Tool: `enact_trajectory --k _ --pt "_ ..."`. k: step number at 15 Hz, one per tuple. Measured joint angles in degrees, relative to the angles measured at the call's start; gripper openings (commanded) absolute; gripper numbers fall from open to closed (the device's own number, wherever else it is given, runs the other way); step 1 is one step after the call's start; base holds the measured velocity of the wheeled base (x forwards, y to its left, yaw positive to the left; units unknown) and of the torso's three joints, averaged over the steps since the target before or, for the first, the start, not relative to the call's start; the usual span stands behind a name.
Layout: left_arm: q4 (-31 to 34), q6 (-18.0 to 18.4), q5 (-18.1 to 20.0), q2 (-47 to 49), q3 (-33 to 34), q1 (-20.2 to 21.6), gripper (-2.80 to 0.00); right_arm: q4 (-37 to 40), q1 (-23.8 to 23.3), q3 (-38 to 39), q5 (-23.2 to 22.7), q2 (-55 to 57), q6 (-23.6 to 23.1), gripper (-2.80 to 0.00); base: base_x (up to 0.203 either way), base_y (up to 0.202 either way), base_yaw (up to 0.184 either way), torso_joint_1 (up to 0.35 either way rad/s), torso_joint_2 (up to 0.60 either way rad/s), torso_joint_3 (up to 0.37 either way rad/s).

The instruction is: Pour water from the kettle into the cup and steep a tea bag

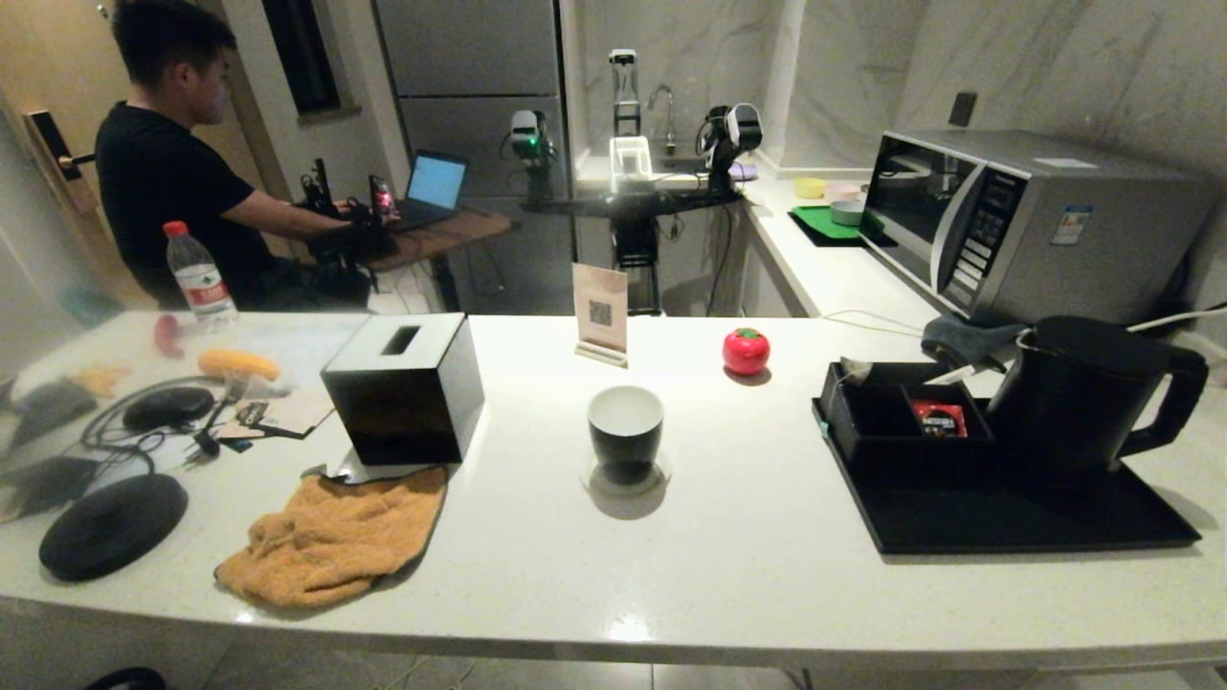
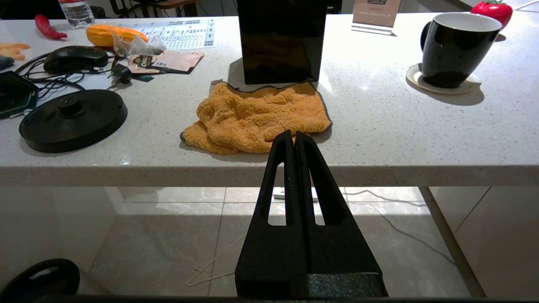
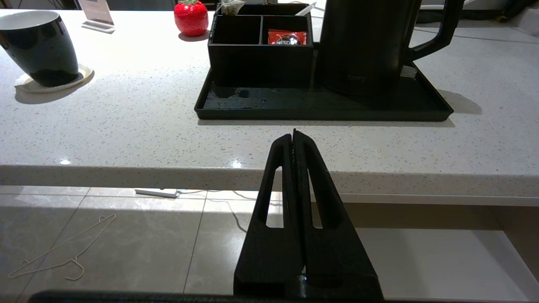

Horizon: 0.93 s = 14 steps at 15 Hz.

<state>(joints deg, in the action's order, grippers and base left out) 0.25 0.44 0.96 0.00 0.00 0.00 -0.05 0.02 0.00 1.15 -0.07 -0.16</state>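
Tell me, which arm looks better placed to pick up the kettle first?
Probably the right. The right gripper, shut, hangs off the counter's near edge directly facing the tray with the kettle. The left gripper, also shut, faces the orange cloth, farther from the kettle.

Orange towel (image 1: 331, 537) lies touching the black box (image 1: 403, 388).

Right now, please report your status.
Left hand and right hand shut, off the counter. Kettle on tray, cup empty. Path clear.
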Motion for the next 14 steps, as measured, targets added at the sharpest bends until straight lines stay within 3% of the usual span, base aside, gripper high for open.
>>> enact_trajectory --k 14 --pt "0.01 0.0 0.0 0.0 0.0 0.0 -2.8 0.0 0.02 0.0 -0.01 0.0 0.0 -2.8 0.0 0.0 0.0 0.0 0.0 0.0"
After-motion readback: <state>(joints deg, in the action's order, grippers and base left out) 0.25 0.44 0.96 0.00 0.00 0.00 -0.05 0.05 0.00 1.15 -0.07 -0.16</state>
